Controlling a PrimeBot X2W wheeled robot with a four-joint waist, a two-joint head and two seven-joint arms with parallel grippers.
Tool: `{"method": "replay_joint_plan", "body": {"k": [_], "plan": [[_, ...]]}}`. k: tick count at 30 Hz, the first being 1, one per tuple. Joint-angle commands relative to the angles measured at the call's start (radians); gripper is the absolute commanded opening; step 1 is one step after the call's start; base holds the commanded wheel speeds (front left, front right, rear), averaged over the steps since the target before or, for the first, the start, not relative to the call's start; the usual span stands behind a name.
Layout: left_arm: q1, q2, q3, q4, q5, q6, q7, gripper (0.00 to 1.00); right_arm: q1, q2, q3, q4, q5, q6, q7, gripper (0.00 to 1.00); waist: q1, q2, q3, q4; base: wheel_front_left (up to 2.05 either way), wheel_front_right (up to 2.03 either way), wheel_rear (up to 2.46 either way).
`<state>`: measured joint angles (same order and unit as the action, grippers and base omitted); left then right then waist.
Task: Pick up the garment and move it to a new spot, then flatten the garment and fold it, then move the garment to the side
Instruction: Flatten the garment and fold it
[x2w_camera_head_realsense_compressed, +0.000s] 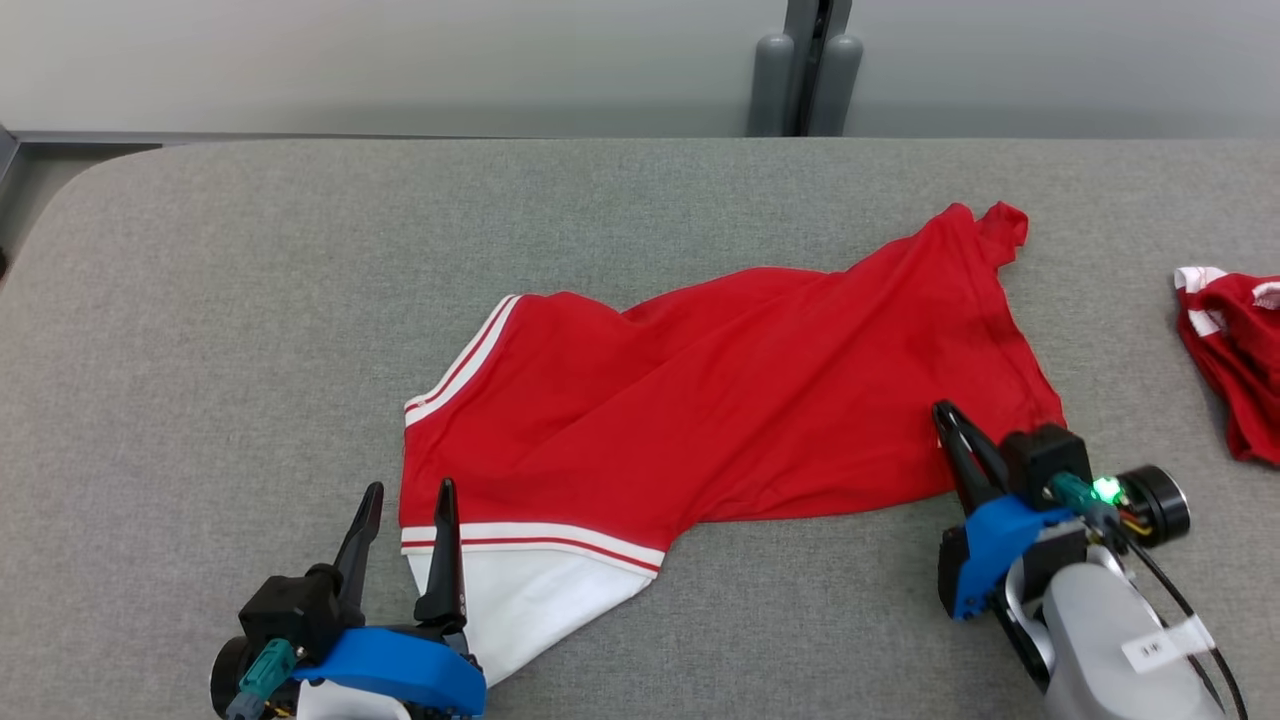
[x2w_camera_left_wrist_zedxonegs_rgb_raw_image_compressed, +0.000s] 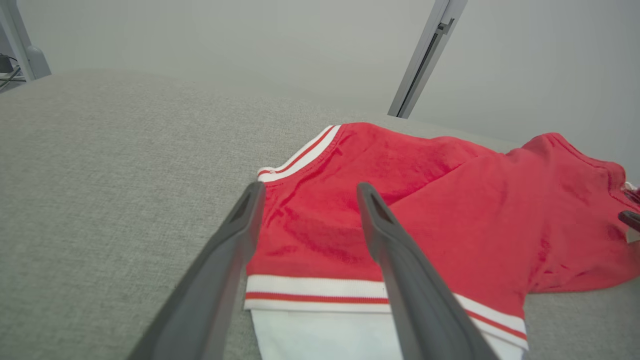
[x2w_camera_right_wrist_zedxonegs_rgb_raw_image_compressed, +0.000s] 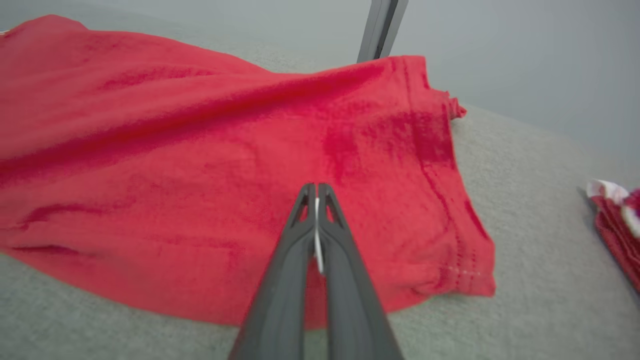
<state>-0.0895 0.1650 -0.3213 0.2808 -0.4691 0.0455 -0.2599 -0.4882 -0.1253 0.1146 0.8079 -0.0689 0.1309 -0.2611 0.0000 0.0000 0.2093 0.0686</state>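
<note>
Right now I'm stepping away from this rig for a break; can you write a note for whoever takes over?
Left gripper: open, fingers astride the striped near-left edge of the red garment.
Right gripper: shut, tips at the garment's near-right part; whether cloth is pinched is unclear.
Garment: spread on the grey table, twisted, wrinkled. A second garment lies at the right edge.
Done: no fold yet.
Left: flatten, fold, move aside.
</note>
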Motion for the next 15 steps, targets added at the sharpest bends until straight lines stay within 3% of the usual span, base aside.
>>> {"method": "replay_joint_plan", "body": {"k": [1,13,14,15], "plan": [[0.001,0.005,0.005,-0.003,-0.001,0.005,-0.005,1.00,0.039,-0.003,-0.011,-0.034,0.003,0.000,-0.005,0.00,0.0000,0.0000,-0.008,-0.006,0.00,0.00,0.00],[0.023,0.011,0.014,-0.012,-0.012,0.012,-0.006,1.00,0.304,0.030,-0.062,-0.323,-0.010,0.000,0.047,0.00,0.0000,0.0000,-0.037,-0.054,0.00,0.00,0.00],[0.021,0.013,0.015,-0.012,-0.013,0.011,-0.006,1.00,0.313,0.032,-0.061,-0.335,-0.011,0.000,0.053,0.05,0.0000,0.0000,-0.038,-0.055,0.00,0.00,0.00],[0.020,0.013,0.015,-0.013,-0.014,0.010,-0.006,1.00,0.321,0.035,-0.058,-0.341,-0.009,0.000,0.058,0.16,0.0000,0.0000,-0.039,-0.054,0.00,0.00,0.00]]}}
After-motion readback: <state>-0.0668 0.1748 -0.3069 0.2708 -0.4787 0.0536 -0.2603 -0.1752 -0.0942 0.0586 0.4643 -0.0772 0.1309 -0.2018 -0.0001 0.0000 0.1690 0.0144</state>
